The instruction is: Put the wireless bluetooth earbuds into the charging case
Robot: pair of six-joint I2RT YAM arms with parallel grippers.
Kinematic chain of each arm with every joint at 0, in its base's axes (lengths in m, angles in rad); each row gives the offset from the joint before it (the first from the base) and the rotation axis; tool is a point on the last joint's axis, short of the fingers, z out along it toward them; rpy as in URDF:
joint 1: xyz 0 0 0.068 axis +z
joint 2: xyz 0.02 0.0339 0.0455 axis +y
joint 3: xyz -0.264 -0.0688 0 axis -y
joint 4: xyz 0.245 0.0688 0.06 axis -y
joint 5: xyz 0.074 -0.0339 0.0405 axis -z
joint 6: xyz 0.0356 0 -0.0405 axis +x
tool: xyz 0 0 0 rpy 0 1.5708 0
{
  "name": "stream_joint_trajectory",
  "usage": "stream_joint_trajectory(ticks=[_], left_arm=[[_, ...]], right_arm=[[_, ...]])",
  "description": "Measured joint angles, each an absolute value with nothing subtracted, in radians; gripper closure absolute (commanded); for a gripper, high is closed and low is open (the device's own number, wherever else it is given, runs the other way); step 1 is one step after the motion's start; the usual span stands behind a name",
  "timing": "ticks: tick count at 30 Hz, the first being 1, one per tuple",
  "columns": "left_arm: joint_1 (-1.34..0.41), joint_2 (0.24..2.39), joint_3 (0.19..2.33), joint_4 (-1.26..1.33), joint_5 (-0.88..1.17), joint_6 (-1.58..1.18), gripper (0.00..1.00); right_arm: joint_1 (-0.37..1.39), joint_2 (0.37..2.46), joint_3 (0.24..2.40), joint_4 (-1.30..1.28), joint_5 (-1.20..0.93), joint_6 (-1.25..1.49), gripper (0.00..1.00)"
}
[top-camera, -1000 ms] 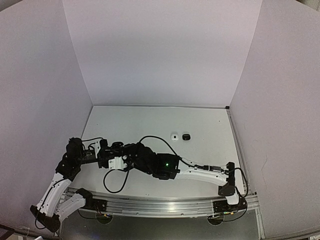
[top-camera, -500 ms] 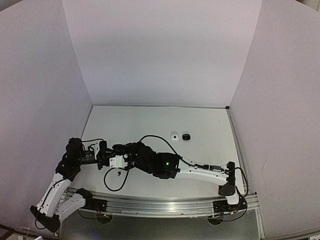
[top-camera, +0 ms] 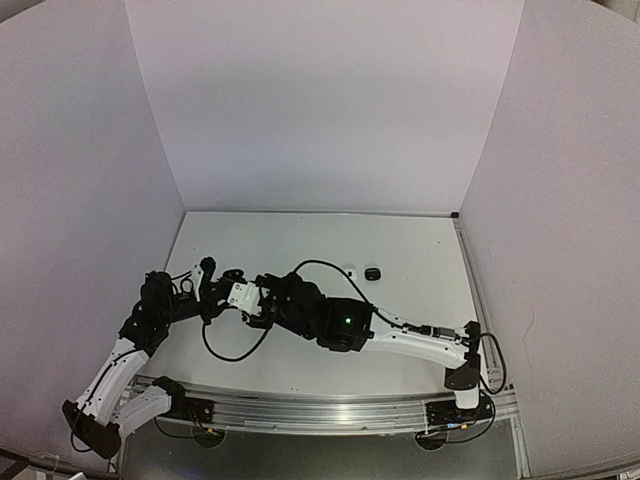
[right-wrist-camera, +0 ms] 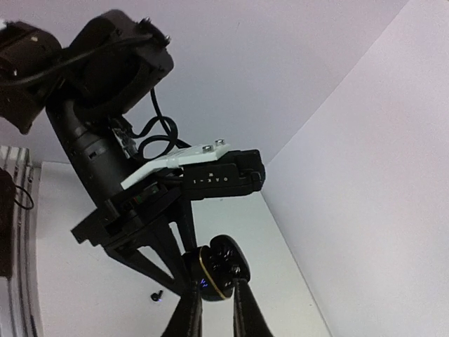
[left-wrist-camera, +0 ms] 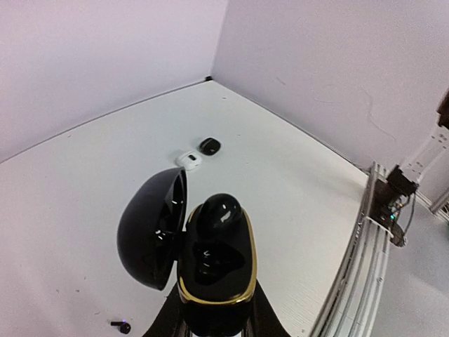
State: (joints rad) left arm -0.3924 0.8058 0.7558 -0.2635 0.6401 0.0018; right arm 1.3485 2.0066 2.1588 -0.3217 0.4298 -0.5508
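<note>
My left gripper (left-wrist-camera: pixel 212 317) is clamped on the charging case (left-wrist-camera: pixel 214 277), one finger pressed to each side of its lower end, and holds it up off the worktop (left-wrist-camera: pixel 302 175). The case is black with a gold rim. Its lid (left-wrist-camera: pixel 151 232) stands swung open to the left, glossy inside. One black earbud (left-wrist-camera: pixel 219 212) sits at the far end of the open case, away from my fingers, its rounded head standing above the rim. The dark hollow nearer my fingers shows a small pale mark, and I cannot tell what lies in it.

My right gripper (right-wrist-camera: pixel 217 284) has its fingers set narrow, with a slim gap between them and worktop showing through. Seen from my right wrist, the case lies just past my fingertips, its gold rim in line with the gap. I cannot tell whether the tips touch it, and my right gripper does not show in the left wrist view.

On the worktop under the case lies a tiny black piece (left-wrist-camera: pixel 121 326), too small to name. Well beyond the case, towards the far corner, a small white pebble-like thing (left-wrist-camera: pixel 189 160) and a small black pebble-like thing (left-wrist-camera: pixel 209 146) lie close together, apart from both grippers.
</note>
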Motion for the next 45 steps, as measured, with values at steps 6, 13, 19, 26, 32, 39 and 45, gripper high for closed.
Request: stream_joint_trajectory(ticks=[6, 13, 19, 26, 32, 39, 45], left_arm=[[-0.334, 0.826, 0.732, -0.273, 0.464, -0.067, 1.0], [-0.268, 0.829, 0.71, -0.301, 0.296, -0.103, 1.0], [-0.249, 0.821, 0.706, -0.308, 0.197, -0.104, 1.0], [-0.245, 0.816, 0.706, -0.308, 0.163, -0.097, 1.0], [-0.245, 0.816, 0.704, -0.305, 0.162, -0.095, 1.0], [-0.245, 0.814, 0.689, -0.305, 0.162, -0.092, 1.0], [-0.245, 0.813, 0.688, -0.302, 0.165, -0.084, 1.0]], right_arm=[[1.288, 1.949, 2.101, -0.271, 0.354, -0.289, 0.54], [1.173, 1.954, 1.973, -0.229, 0.421, 0.045, 0.34], [1.142, 2.223, 2.086, -0.261, 0.426, 0.154, 0.36], [1.156, 2.55, 2.25, -0.332, 0.279, 0.135, 0.39], [1.161, 2.666, 2.353, -0.35, 0.203, 0.105, 0.45], [1.161, 2.738, 2.413, -0.334, 0.164, 0.14, 0.49], [1.161, 2.768, 2.417, -0.323, 0.175, 0.147, 0.55]])
